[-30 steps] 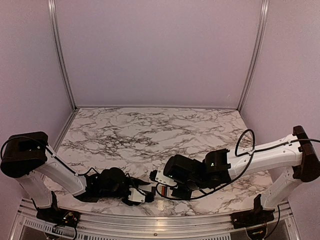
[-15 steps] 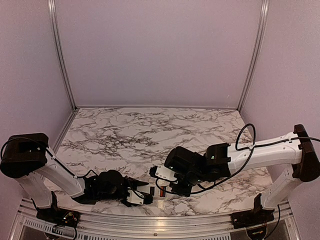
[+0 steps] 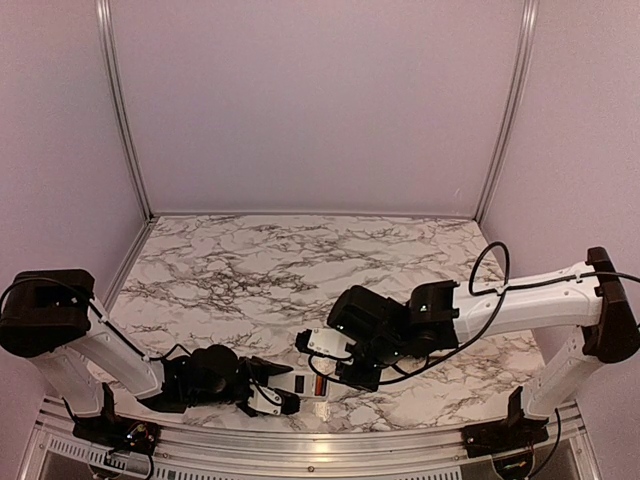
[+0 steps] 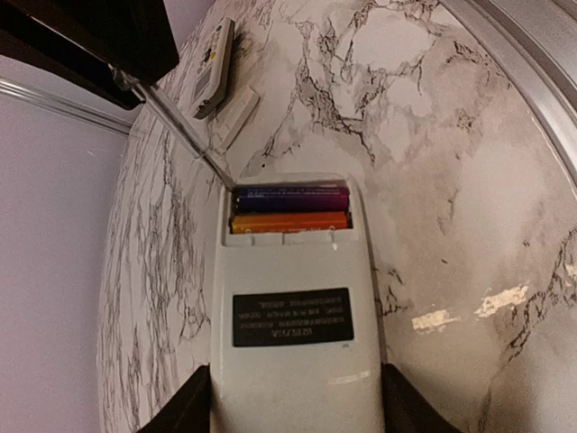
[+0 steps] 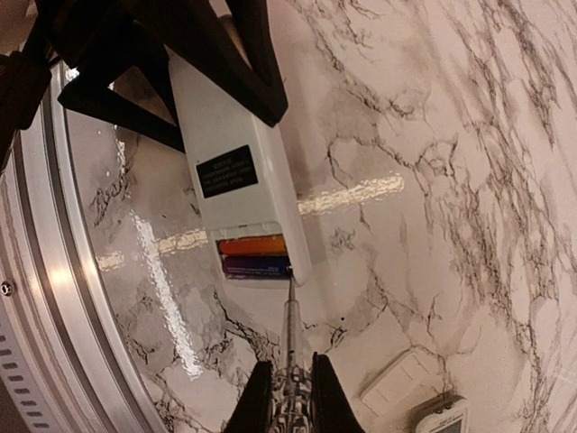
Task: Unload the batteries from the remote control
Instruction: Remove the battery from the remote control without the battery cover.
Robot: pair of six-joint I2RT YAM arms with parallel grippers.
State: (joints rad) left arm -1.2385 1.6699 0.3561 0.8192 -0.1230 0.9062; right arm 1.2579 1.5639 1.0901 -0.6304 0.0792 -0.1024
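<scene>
The remote [image 4: 297,316] lies back-up on the marble table [image 4: 451,135] near its front edge. The left claw [image 4: 296,397] grasps it by its two long sides at the end away from the open battery bay, so the body is pinned flat. The two batteries sit side by side across that bay, the orange battery [image 4: 288,221] nearer the label and the dark blue battery [image 4: 290,198] against the outer end wall. Both look fully seated, neither lifted. The right claw [image 5: 290,397] is clenched on a thin metal pick [image 5: 290,329], whose tip sits at the corner of the bay by one end of the dark blue battery; whether it actually touches the cell I cannot tell. I judge the batteries to be light, rigid and smooth-skinned, so once free they will roll and skid. They are probably pressed in by contacts at their ends, which calls for a prying lift, not a straight pull. The best purchase looks to be under the exposed end of the dark blue battery, levering it gently upward. A hard flick could send it toward the table edge close by. The remote is stiff, slick plastic, and the side hold on it looks sound. A second remote [image 4: 212,68] and a loose white cover [image 4: 236,115] lie farther back, well apart from the work.
</scene>
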